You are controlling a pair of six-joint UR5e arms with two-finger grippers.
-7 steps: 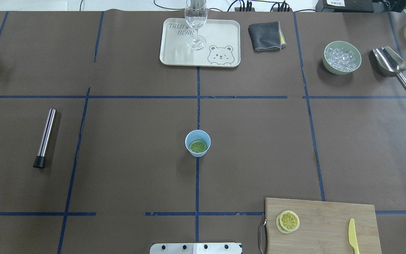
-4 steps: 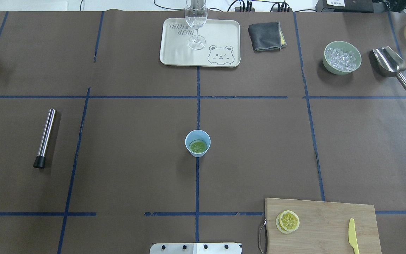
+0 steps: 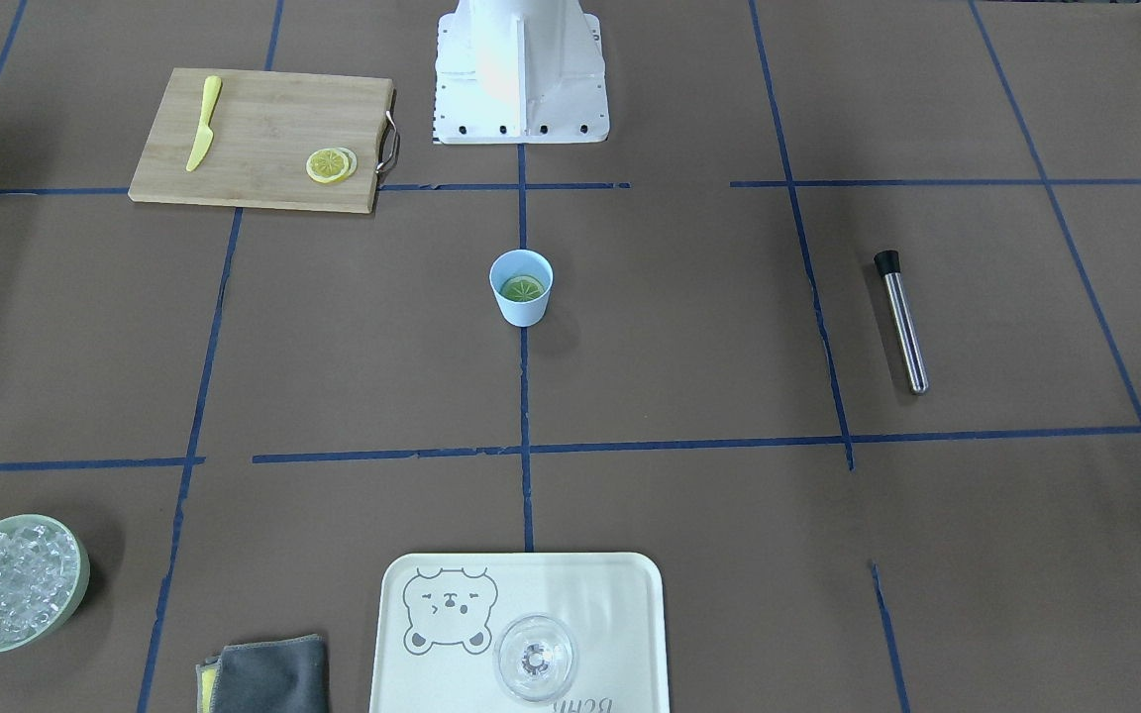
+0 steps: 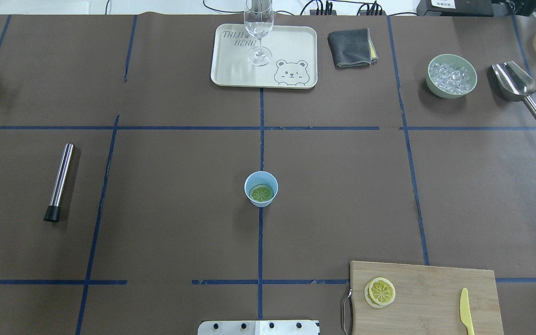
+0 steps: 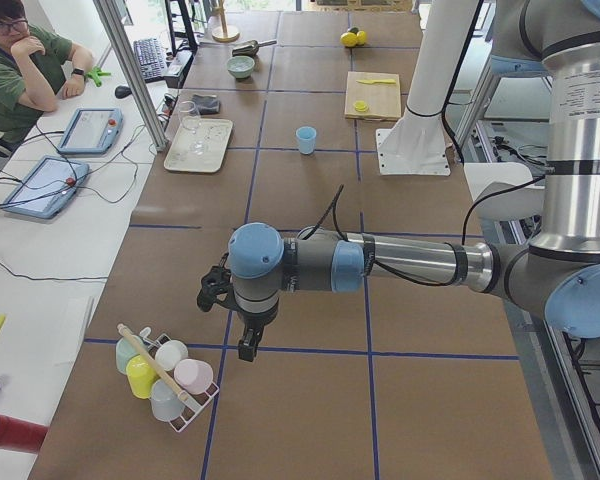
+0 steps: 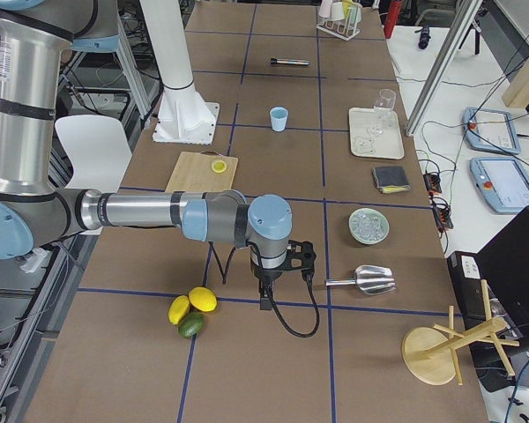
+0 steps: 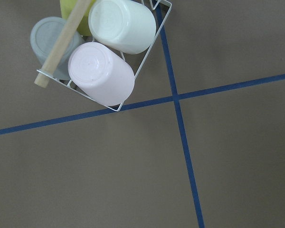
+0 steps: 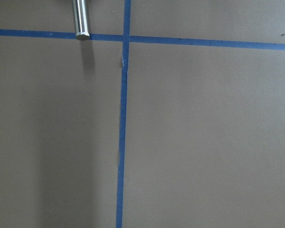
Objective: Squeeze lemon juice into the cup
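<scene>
The light-blue cup (image 4: pixel 255 177) stands upright at the table's middle; it also shows in the front view (image 3: pixel 521 305). A greenish-yellow round slice (image 4: pixel 261 193) lies flat in its bottom. Two overlapping lemon slices (image 4: pixel 380 292) lie on the wooden cutting board (image 4: pixel 431 298), also in the front view (image 3: pixel 330 164). Both grippers are outside the overhead and front views. My left gripper (image 5: pixel 248 344) hangs over the table's left end beside a cup rack. My right gripper (image 6: pixel 265 293) hangs over the right end near the scoop. I cannot tell whether either is open or shut.
A yellow plastic knife (image 4: pixel 466 311) lies on the board. A tray (image 4: pixel 231 70) with a clear glass (image 4: pixel 259 28), a grey cloth (image 4: pixel 351 47), a green bowl of ice (image 4: pixel 435 86), a steel scoop (image 4: pixel 514 83) and a steel muddler (image 4: pixel 59 181) surround the middle. Whole lemons (image 6: pixel 194 304) lie at the right end.
</scene>
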